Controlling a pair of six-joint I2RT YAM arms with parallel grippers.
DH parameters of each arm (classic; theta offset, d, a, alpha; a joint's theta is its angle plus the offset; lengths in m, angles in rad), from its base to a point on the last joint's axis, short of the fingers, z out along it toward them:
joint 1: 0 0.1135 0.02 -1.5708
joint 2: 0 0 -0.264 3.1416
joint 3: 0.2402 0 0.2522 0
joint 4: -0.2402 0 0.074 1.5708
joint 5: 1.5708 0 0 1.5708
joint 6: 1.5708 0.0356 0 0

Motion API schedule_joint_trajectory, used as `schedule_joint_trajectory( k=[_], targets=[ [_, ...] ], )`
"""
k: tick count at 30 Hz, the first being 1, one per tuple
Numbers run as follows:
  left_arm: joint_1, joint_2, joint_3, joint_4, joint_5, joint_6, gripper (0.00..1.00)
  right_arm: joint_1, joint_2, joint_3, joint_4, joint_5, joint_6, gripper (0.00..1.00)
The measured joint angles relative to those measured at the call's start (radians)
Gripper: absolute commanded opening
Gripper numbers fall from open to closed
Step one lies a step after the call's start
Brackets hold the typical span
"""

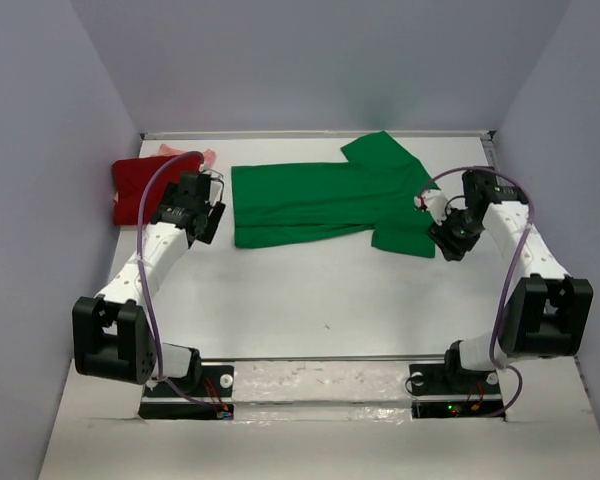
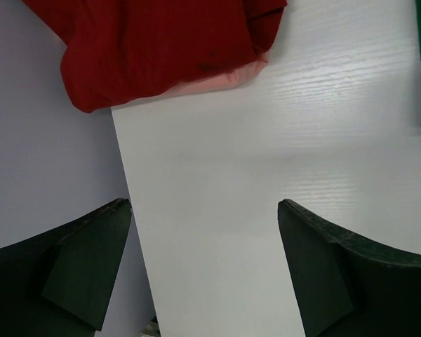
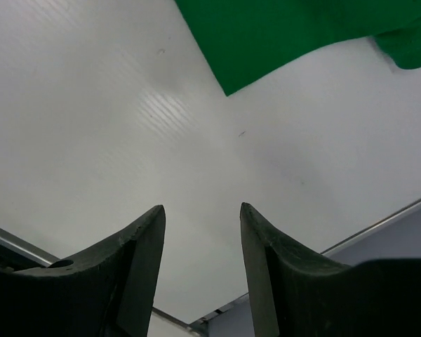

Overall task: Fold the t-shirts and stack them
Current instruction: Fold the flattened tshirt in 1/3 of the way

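Note:
A bright green t-shirt (image 1: 320, 200) lies spread flat across the back middle of the table, sleeves to the right. At the back left a dark red t-shirt (image 1: 138, 186) lies folded on a pale salmon-pink one (image 1: 202, 154) whose edge peeks out. My left gripper (image 1: 208, 218) hovers between the red pile and the green shirt, open wide and empty. In the left wrist view the red t-shirt (image 2: 161, 42) and the pink edge (image 2: 221, 82) lie ahead of the left gripper (image 2: 203, 205). My right gripper (image 1: 446, 243) stands open at the green sleeve, empty (image 3: 202, 208); a corner of the green t-shirt (image 3: 288, 35) lies ahead of it.
The white table (image 1: 310, 300) is walled in by grey panels on the left (image 1: 50, 200), back and right. Its left edge meets the wall (image 2: 42, 182) just beside my left fingers. A metal rail (image 1: 320, 360) runs along the near edge by the arm bases.

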Motion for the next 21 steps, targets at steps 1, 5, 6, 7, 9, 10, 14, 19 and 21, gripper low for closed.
schedule_joint_trajectory(
  k=[1, 5, 6, 7, 9, 10, 14, 19, 21],
  targets=[
    [0.013, 0.0, 0.0, 0.006, 0.01, 0.0, 0.99, 0.005, -0.026, -0.038, 0.025, 0.005, -0.033, 0.52],
    [0.093, -0.001, 0.0, 0.019, 0.073, -0.002, 0.99, 0.024, -0.063, -0.149, 0.114, 0.018, -0.153, 0.51],
    [0.106, -0.001, 0.0, 0.021, 0.084, -0.003, 0.99, 0.027, -0.055, -0.165, 0.139, 0.018, -0.173, 0.51],
    [0.125, -0.001, 0.0, 0.022, 0.101, -0.005, 0.99, 0.028, -0.042, -0.172, 0.159, 0.014, -0.188, 0.51],
    [0.169, -0.001, 0.0, 0.026, 0.133, -0.01, 0.99, 0.028, -0.022, -0.176, 0.189, 0.009, -0.205, 0.5],
    [0.179, -0.001, 0.0, 0.026, 0.139, -0.012, 0.99, 0.032, -0.003, -0.177, 0.216, 0.004, -0.21, 0.5],
    [0.207, -0.001, 0.0, 0.027, 0.167, -0.021, 0.99, 0.043, 0.062, -0.185, 0.299, -0.006, -0.223, 0.5],
    [0.222, -0.001, 0.0, 0.027, 0.182, -0.024, 0.99, 0.079, 0.154, -0.183, 0.345, -0.013, -0.212, 0.49],
    [0.226, -0.001, 0.0, 0.027, 0.184, -0.025, 0.99, 0.1, 0.18, -0.178, 0.34, -0.014, -0.207, 0.49]
  ],
)
